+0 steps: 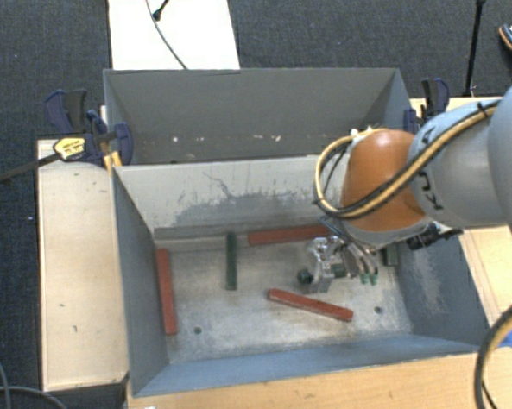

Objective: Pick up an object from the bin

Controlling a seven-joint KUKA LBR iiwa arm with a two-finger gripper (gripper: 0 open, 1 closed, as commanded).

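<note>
**Gripper low in bin, slanted red stick just in front of it**

Nearest the camera: the front wall of the grey metal bin [274, 362], nothing lying against it. First thing on the floor behind it is a flat red stick [310, 305], lying slantwise. Its long axis runs from the view's upper left down to lower right, approx. mid-floor and a bit twd the view's right.

Just behind that stick is the gripper [327, 271], down low in the bin. It sits over the floor at the stick's far side, nearer its mid-length than either end. Whether it touches the stick can't be told, and nothing can be seen held in it. Whether it's apart or together also can't be told, since the wrist hardware hides that.

My read: this red stick is the likeliest pick, being the closest thing. Any grasp would need to come a little twd the camera and close across the stick's narrow width, i.e. square to that slanted axis.

Further back and to the view's left is a dark green stick [230, 261], lying front-to-back, well apart from the gripper. Further left, a 2nd red stick [166, 291] lies along the left wall, also front-to-back. Furthest in, a 3rd red stick [280, 236] lies flat along the foot of the back wall, its right end near the wrist. The orange cover [380, 179] and arm [479, 173] come in from the view's right.
</note>
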